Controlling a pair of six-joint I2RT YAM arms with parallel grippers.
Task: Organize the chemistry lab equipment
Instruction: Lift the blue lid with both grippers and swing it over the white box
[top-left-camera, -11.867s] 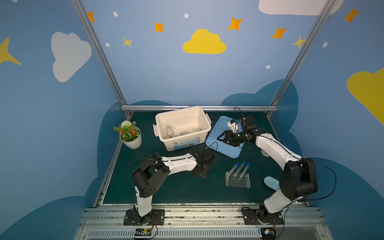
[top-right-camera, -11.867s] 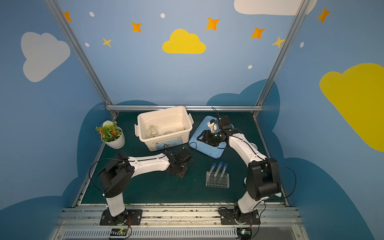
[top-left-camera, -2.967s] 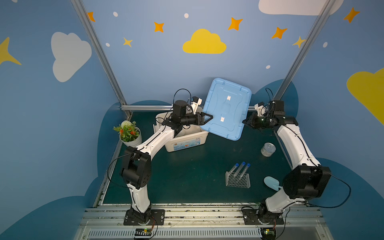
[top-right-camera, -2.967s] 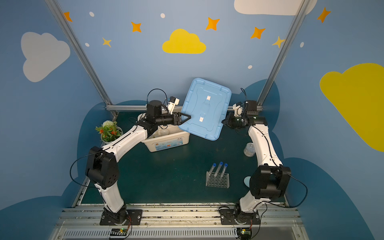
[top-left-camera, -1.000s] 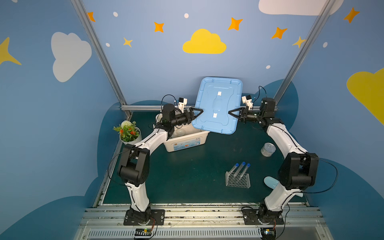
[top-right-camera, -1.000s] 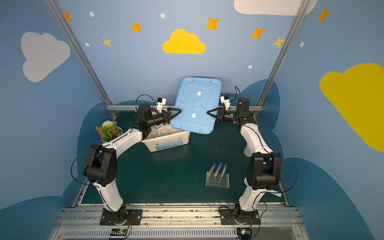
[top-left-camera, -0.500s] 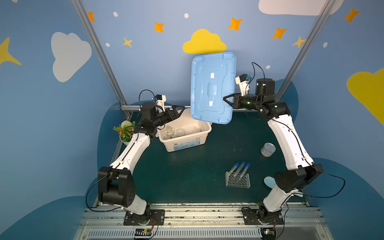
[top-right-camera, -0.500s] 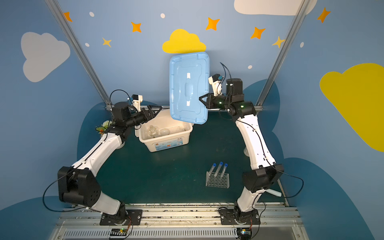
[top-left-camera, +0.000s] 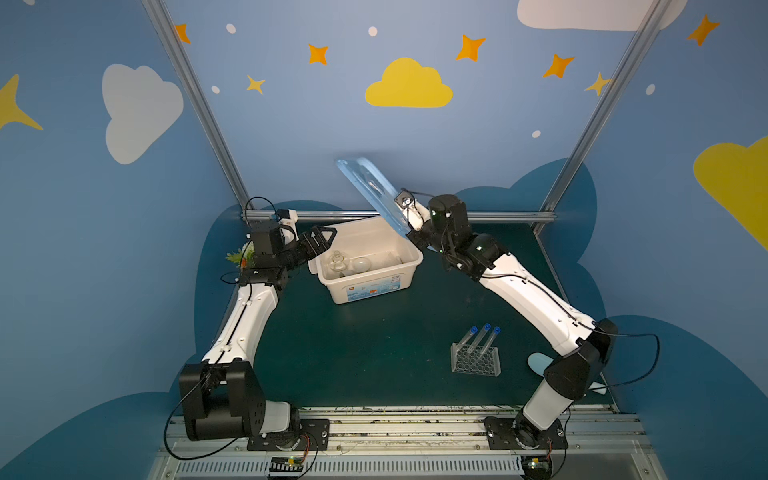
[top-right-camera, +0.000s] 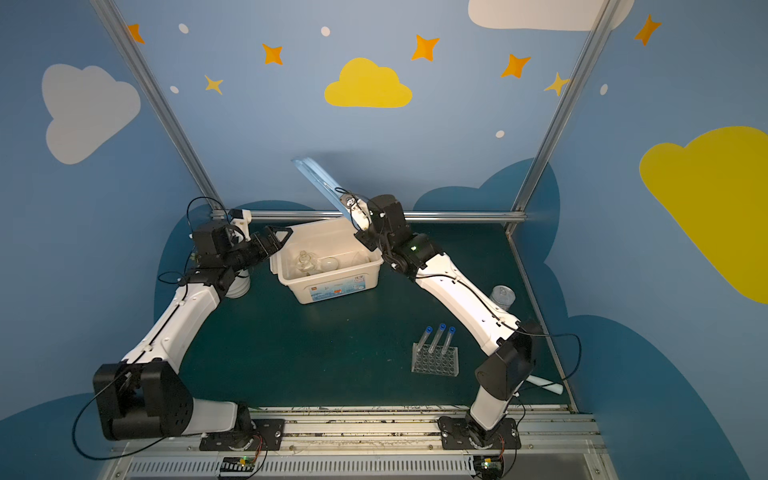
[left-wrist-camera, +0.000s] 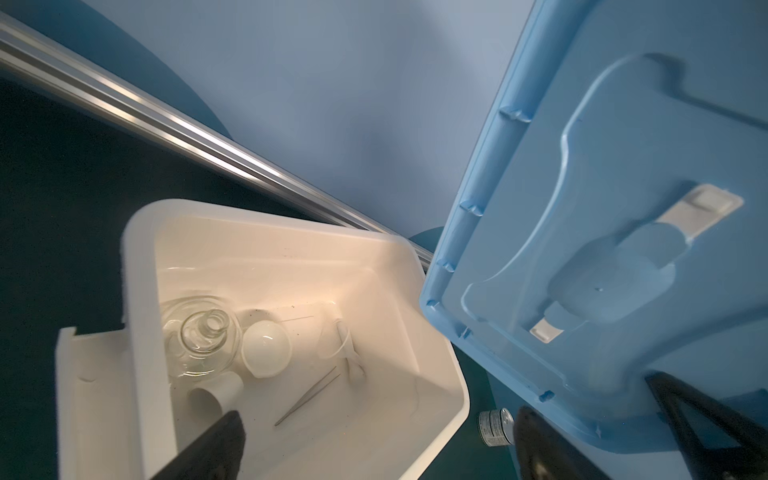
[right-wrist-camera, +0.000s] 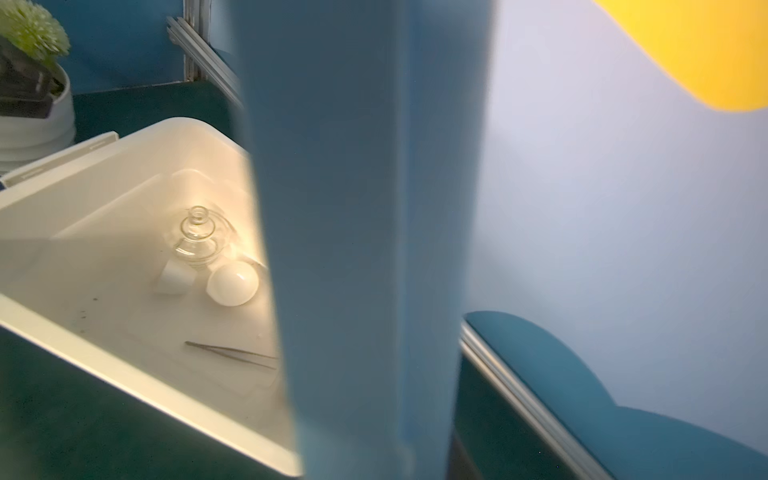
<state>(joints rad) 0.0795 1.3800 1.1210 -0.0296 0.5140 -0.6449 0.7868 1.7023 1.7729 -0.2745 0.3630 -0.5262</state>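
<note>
The left hand (top-left-camera: 321, 243) is spread wide and empty, just beside the left rim of the white bin (top-left-camera: 365, 289) at frame centre. The right hand (top-left-camera: 415, 237) clamps the lower edge of the tilted blue lid (top-left-camera: 368, 185) above the bin's right corner. The glass flask (top-left-camera: 336, 261), white bowl (top-left-camera: 360, 262) and tweezers (left-wrist-camera: 309, 395) lie inside the bin.

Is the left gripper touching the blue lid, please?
Apart. In both top views the open left gripper hovers at the white bin's left rim, while the blue lid tilts over its right end, a gap between them.
</note>
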